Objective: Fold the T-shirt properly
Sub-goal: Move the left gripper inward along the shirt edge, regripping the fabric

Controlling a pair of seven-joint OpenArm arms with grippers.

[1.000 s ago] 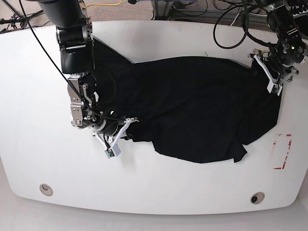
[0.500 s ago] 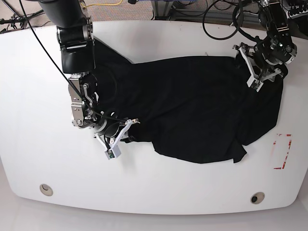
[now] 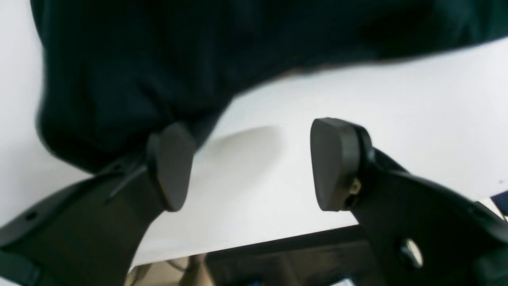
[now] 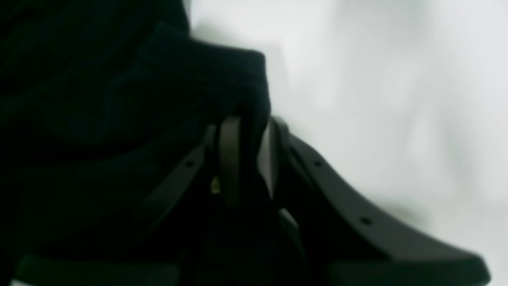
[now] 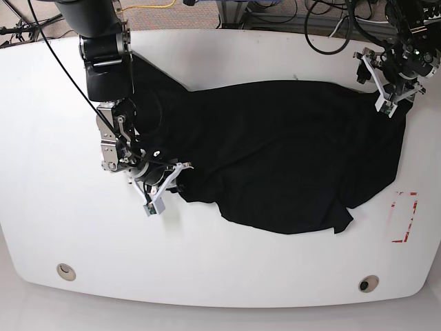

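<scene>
The black T-shirt [image 5: 275,158] lies spread and wrinkled across the middle of the white table [image 5: 41,138]. My right gripper [image 5: 162,187] is at the shirt's left front edge. In the right wrist view its fingers [image 4: 230,159] stand close together with the edge of the T-shirt [image 4: 222,83] loose between them. My left gripper [image 5: 383,84] hovers at the shirt's far right corner. The left wrist view shows the left gripper [image 3: 254,167] open with only bare table between its pads [image 3: 337,163]. The T-shirt [image 3: 158,59] edge sits just beyond the other pad.
A red tape mark [image 5: 405,217] lies on the table at the right front. Two round holes [image 5: 66,271] [image 5: 368,283] sit near the front edge. Cables [image 5: 331,34] hang over the far edge. The left wrist view shows the table edge [image 3: 278,240] close below the gripper.
The left gripper swung in over the shirt's right corner, then back out toward the far edge. The right gripper shifted slightly down and left with the cloth edge.
</scene>
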